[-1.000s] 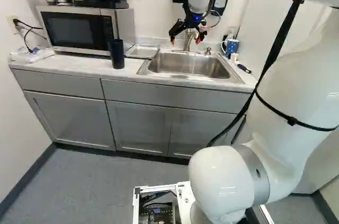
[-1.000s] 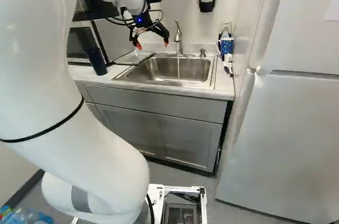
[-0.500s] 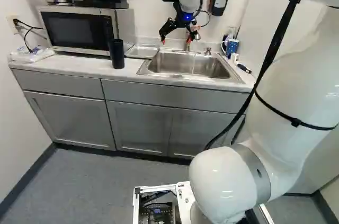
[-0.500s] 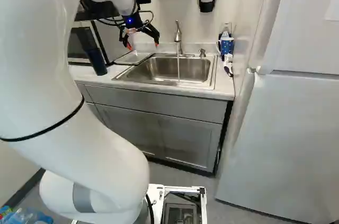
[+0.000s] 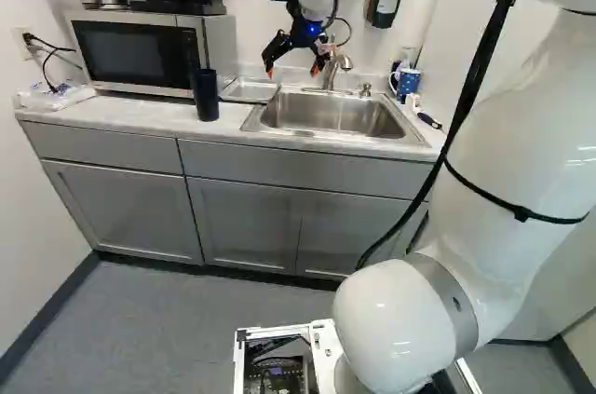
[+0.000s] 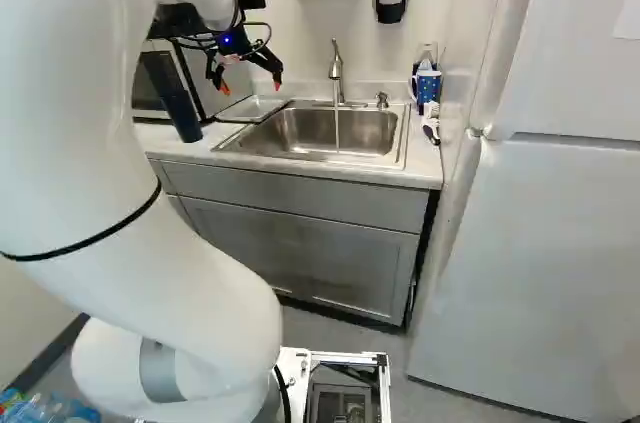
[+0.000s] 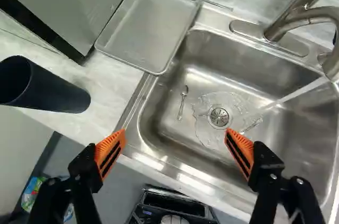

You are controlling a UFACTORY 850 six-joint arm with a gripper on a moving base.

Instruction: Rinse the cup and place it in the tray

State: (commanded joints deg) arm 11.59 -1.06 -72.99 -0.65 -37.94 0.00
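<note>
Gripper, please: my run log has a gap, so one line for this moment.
gripper open, empty | cup upright on counter | tray beside sink, empty | tap running | spoon in sink

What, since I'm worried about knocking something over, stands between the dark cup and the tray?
Nothing visible: only bare counter lies between the dark cup and the tray. The microwave stands close beside that gap, on the wall side.
</note>
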